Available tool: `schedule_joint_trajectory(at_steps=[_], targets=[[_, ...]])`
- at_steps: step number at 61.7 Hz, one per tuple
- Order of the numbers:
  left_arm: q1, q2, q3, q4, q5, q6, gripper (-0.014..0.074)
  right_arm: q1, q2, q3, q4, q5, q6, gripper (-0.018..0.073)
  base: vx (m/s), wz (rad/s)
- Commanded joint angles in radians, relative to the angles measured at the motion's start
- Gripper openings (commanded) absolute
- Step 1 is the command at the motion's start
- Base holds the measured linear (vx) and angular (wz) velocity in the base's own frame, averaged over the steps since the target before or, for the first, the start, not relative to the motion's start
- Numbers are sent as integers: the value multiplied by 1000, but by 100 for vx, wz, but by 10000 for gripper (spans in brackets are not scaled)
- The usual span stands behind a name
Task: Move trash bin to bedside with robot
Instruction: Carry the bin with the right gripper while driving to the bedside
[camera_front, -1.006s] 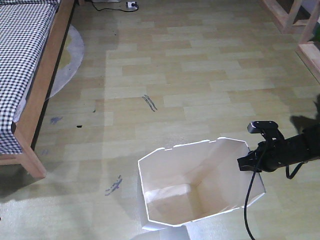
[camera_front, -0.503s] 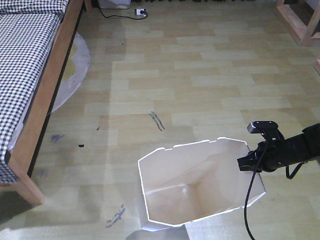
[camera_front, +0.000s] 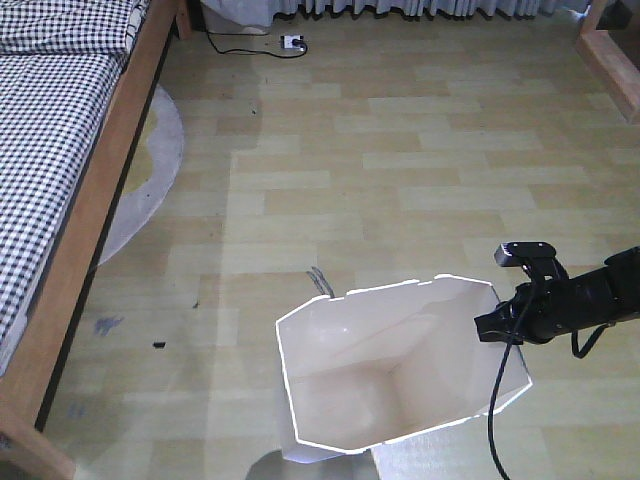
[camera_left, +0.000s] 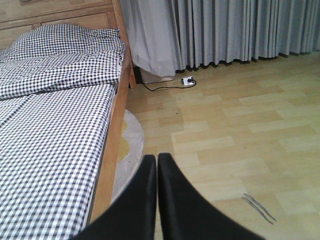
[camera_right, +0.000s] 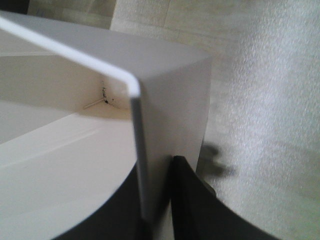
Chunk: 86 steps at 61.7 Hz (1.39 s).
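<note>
**Bin held at the rim, bed not yet reached.** The trash bin (camera_front: 345, 345) is pictured over the wooden floor (camera_front: 420, 180), well apart from the bed (camera_front: 60, 130) and off the long side of its light frame, with bare boards between. Whether the bin is lifted or resting cannot be told. The bin wall farthest from the bed is pinched by the right gripper (camera_front: 497, 325). In the right wrist view its dark fingers (camera_right: 189, 200) are clamped one inside and one outside the thin white rim. The left gripper (camera_left: 157, 160) is aimed along the bed's side, its fingers pressed together on nothing.

The step in hand is judged to be the carrying of the bin toward the bed. It is best done slowly, since the bin is gripped at one edge only and could be twisted or tipped by a quick pull. The pinch should be kept firm and the rim level. The round grey rug (camera_front: 150, 170) beside the bed should be watched, as the bin's base could be snagged on its edge.

Nothing is seen inside the bin: only cream walls and a bare bottom are shown.
</note>
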Motion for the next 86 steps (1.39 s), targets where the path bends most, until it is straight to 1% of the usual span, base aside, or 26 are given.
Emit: schedule_joint_trajectory(at_steps=[1, 86], targets=[[-6, -9, 28, -4, -74, -8, -6, -4, -70, -14, 62, 185, 15, -7, 38, 3], [-6, -9, 28, -4, -74, -8, -6, -4, -70, -14, 62, 185, 15, -7, 38, 4]])
